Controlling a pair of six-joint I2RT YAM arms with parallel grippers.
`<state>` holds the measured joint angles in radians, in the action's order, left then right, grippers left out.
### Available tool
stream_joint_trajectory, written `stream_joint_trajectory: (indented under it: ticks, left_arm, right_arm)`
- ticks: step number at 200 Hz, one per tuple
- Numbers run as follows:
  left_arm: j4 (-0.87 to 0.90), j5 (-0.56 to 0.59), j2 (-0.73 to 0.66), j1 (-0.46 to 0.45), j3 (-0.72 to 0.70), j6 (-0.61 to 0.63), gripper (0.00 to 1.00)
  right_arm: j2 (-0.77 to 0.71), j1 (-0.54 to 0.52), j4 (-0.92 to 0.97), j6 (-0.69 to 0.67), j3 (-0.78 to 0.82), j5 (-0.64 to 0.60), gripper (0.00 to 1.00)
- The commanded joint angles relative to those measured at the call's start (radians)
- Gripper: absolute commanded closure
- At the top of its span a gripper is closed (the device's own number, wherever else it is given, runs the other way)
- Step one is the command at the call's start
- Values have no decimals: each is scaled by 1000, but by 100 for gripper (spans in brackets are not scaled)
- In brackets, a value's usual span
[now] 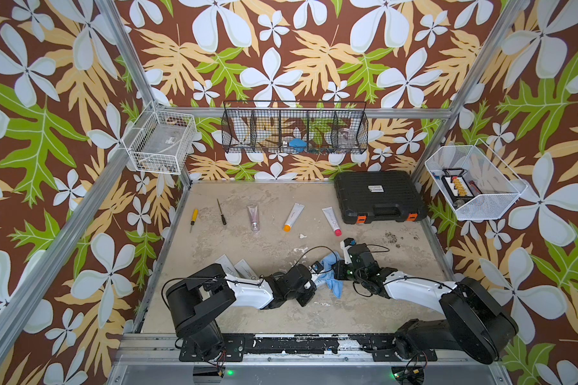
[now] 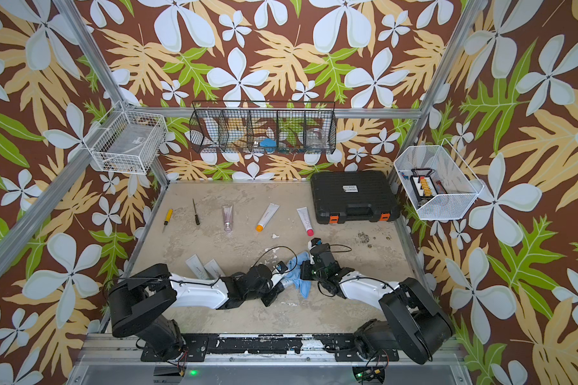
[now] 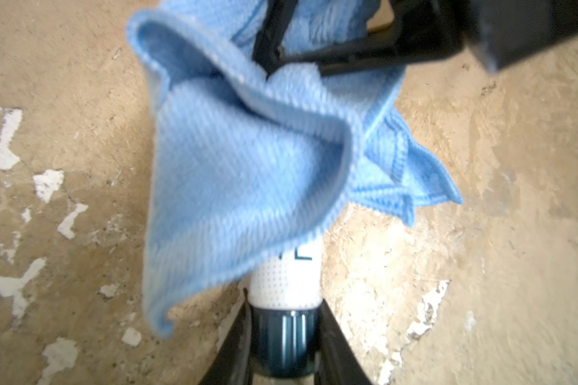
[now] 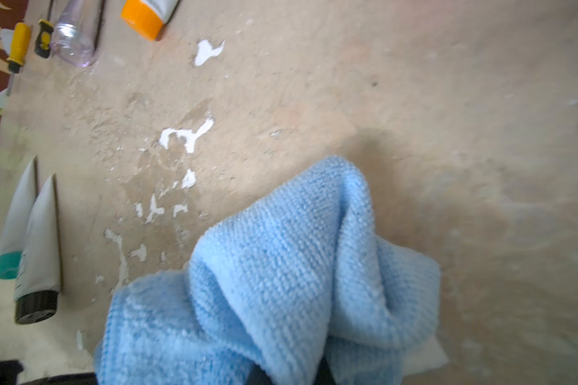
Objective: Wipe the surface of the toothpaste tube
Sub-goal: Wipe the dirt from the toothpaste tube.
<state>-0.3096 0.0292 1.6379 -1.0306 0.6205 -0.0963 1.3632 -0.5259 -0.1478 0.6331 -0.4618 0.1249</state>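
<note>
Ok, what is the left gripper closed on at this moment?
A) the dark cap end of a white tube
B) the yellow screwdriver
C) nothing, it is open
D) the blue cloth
A: the left gripper pinches the dark cap end of the tube, while the cloth draped over it is held by the right gripper.

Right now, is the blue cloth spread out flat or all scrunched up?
Scrunched up. The light blue microfibre cloth hangs in loose folds, draped over the white toothpaste tube, not spread flat.
</note>
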Motion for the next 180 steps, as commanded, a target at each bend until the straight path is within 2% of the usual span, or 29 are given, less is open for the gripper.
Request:
stream_joint_trajectory:
  ticks: [1,59,119,180]
  left_arm:
    - [-14,32,-7,0,-1,11,86]
    - [-14,26,-7,0,-1,12,86]
    - [-17,15,-2,1,2,12,86]
    - [-18,5,3,1,5,13,85]
  right_arm:
    - [-23,40,154,-61,2,-73,100]
    - [-26,113,187,-130,-34,-71,100]
    - [-21,110,133,-108,-34,62,100]
    - [27,43,138,-105,-95,73,100]
